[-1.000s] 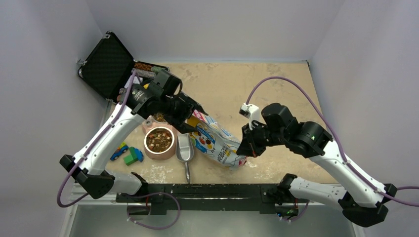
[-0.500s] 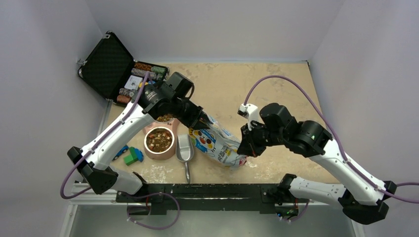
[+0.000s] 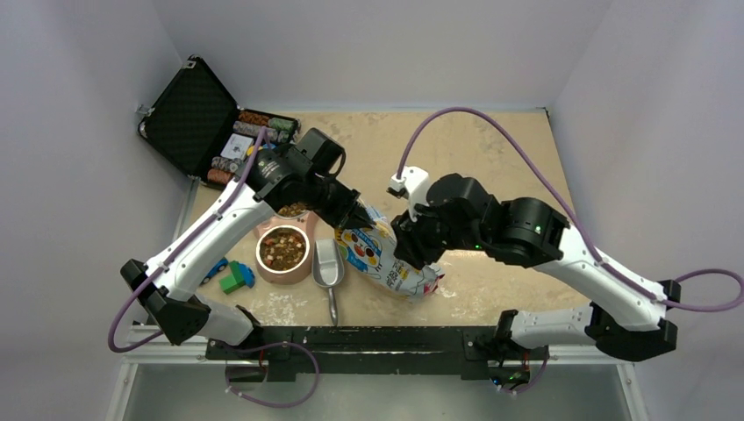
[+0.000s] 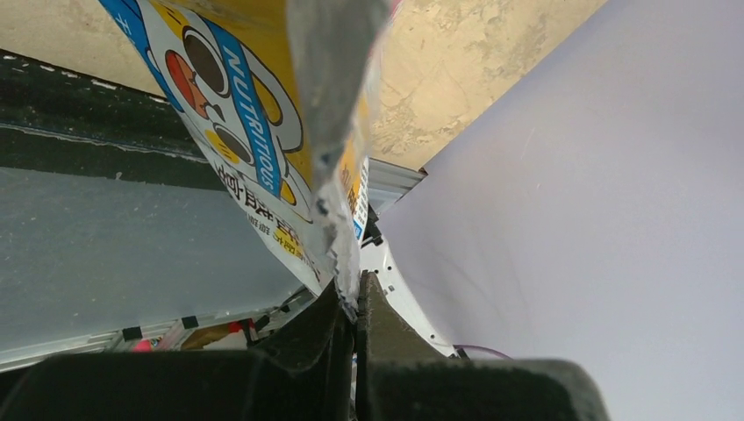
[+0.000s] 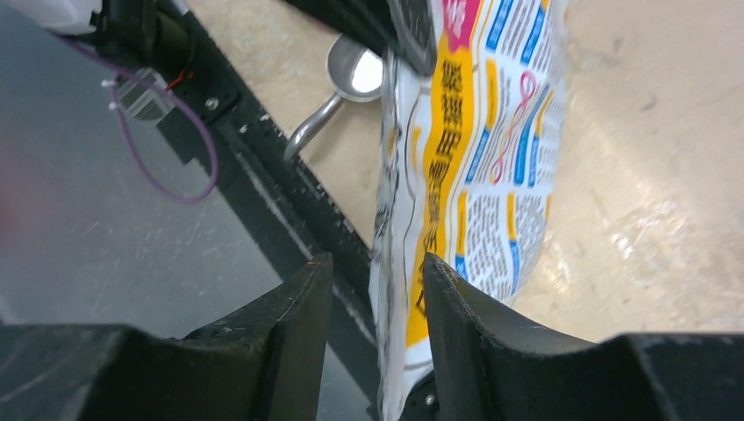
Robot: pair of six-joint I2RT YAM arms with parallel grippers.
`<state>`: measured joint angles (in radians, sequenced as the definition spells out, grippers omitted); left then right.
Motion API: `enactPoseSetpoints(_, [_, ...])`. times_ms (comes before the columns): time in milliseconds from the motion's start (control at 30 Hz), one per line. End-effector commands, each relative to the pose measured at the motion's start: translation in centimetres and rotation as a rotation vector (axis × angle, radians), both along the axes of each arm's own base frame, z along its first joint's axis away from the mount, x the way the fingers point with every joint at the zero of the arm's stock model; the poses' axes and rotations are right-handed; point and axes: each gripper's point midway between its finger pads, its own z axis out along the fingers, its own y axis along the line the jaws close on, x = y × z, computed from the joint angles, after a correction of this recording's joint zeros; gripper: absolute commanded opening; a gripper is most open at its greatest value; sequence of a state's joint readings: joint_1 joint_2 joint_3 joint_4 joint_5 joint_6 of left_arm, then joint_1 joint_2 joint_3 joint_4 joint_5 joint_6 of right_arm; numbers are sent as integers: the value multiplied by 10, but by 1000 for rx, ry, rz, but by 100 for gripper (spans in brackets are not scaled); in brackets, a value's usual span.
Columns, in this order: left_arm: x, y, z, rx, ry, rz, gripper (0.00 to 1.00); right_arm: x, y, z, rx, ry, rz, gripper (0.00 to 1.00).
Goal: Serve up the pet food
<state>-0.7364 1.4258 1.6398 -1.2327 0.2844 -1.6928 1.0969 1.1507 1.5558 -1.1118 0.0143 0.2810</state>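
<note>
Left end effector (image 4: 354, 289) closed, pinching bag (image 3: 377, 260) top edge. Right end effector (image 5: 375, 267) let go, shifted mid-bag, jaws spread astride it (handover; further pour likely).

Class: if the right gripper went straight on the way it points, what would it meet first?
The right gripper would likely meet the printed food bag first; its edge lies right between the open jaws.

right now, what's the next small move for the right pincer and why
Probably close the right pincer on the pet food bag. Its jaws stand open with the bag's upper edge between them, while the left pincer is pinched shut on another part of the same edge. A second grip would likely steady the bag for lifting.
</note>
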Motion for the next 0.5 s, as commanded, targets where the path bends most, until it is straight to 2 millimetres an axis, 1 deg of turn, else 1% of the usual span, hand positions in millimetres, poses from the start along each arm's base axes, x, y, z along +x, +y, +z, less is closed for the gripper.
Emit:
enactPoseSetpoints(0, [-3, -3, 20, -53, -7, 8, 0, 34, 23, 24, -9, -214, -46, 46])
enactPoseSetpoints(67, [-6, -2, 21, -57, 13, 16, 0, 40, 35, 25, -26, -263, -36, 45])
enactPoseSetpoints(200, [-17, 5, 19, -47, 77, 20, 0, 55, 44, 23, -46, -344, -78, 39])
enactPoseSetpoints(300, [-18, 1, 22, -93, 91, 7, 0, 58, 48, 22, -30, -376, -73, 37])
enactPoseSetpoints(333, [-19, 0, 22, -102, 95, -1, 0, 60, 50, 19, -35, -383, -69, 36])
enactPoseSetpoints(467, [-19, -1, 26, -123, 87, -7, 0, 62, 58, 11, -58, -395, -57, 27])
